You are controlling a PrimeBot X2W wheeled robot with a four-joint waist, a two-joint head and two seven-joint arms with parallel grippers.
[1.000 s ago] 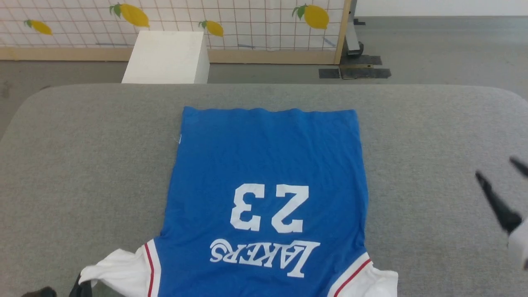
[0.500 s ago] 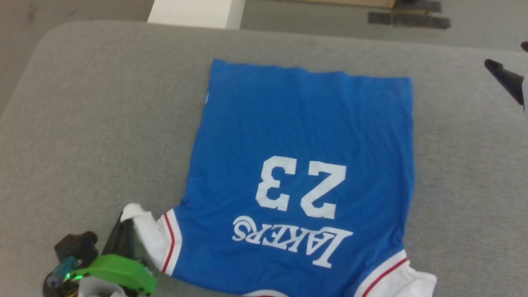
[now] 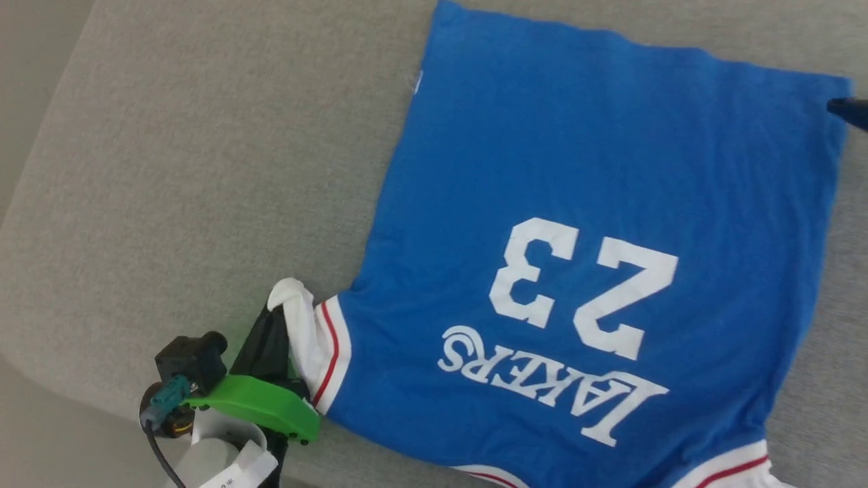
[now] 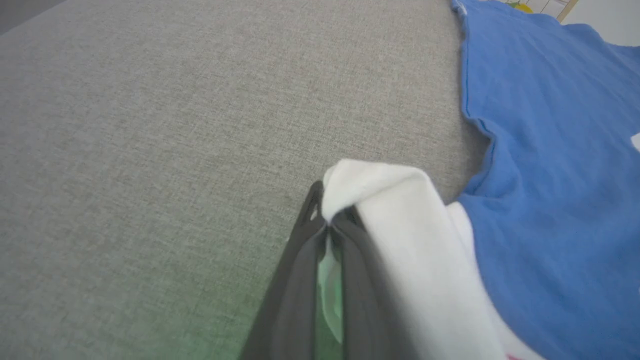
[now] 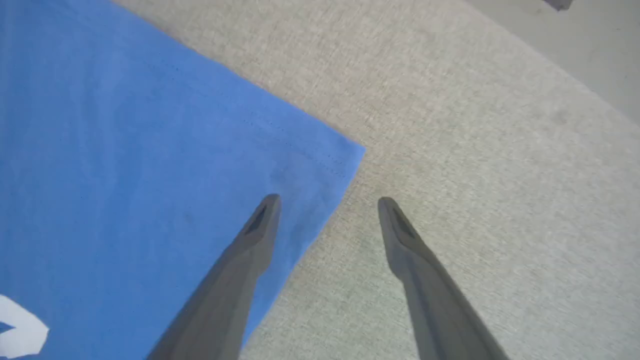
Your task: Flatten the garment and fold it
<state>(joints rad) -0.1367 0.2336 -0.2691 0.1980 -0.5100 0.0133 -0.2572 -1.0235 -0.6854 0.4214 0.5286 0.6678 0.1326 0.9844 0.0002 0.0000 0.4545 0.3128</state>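
Observation:
The garment [image 3: 576, 169], a royal-blue T-shirt with white "23" and "LAKERS" print, lies mostly flat on the grey table [image 3: 203, 135], hem at the far side. My left gripper [image 3: 277, 313] is shut on its white, red-striped left sleeve [image 3: 304, 335], which is bunched up at the fingertips. In the left wrist view the sleeve [image 4: 400, 210] drapes over that shut gripper [image 4: 325, 212]. My right gripper [image 5: 325, 200] is open and straddles the side edge just short of the far right hem corner [image 5: 345, 150]. One dark fingertip [image 3: 847, 108] shows in the head view.
The table's rounded near-left edge [image 3: 61, 379] runs close to my left gripper, with pale floor [image 3: 27, 41] beyond it. Floor [image 5: 575, 40] also lies past the far table edge in the right wrist view. Bare grey cloth [image 4: 150, 125] stretches left of the shirt.
The head camera has tilted down and turned. My left gripper has drawn the white sleeve up into a bunch toward the shirt body. My right gripper has travelled forward to the far hem corner.

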